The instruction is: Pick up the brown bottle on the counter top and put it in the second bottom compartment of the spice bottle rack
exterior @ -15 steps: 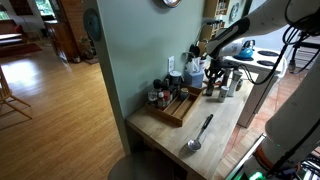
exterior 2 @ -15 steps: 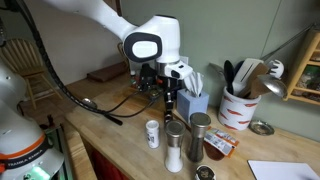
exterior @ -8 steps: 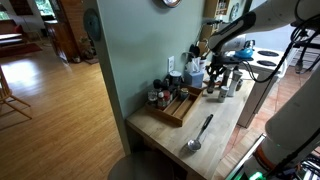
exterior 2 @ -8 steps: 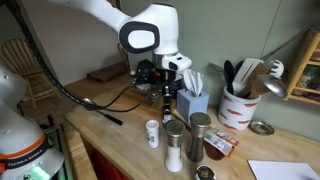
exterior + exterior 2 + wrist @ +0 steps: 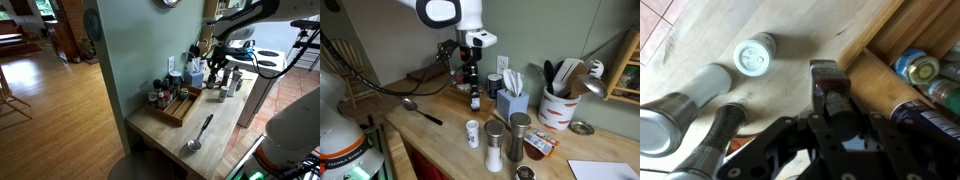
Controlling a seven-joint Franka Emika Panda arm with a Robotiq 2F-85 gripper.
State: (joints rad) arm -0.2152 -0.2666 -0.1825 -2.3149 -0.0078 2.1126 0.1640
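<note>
My gripper [image 5: 471,84] is shut on the small brown bottle [image 5: 475,100] and holds it well above the light wooden counter top [image 5: 435,135]. In the wrist view the dark bottle [image 5: 830,95] sits between the fingers [image 5: 836,125], right beside the wooden edge of the spice bottle rack [image 5: 883,78]. Several jars [image 5: 914,66] lie in the rack's slots. In both exterior views the low flat rack [image 5: 180,107] [image 5: 448,96] lies by the wall, and my gripper [image 5: 216,72] hovers at its end.
A white-capped bottle [image 5: 472,133] and two steel shakers [image 5: 495,146] stand near the counter's front edge. A blue tissue box [image 5: 514,102] and a utensil crock [image 5: 558,108] stand by the wall. A metal spoon [image 5: 198,135] lies on the counter.
My gripper has carried the brown bottle away from the tissue box towards the rack, and the arm has risen.
</note>
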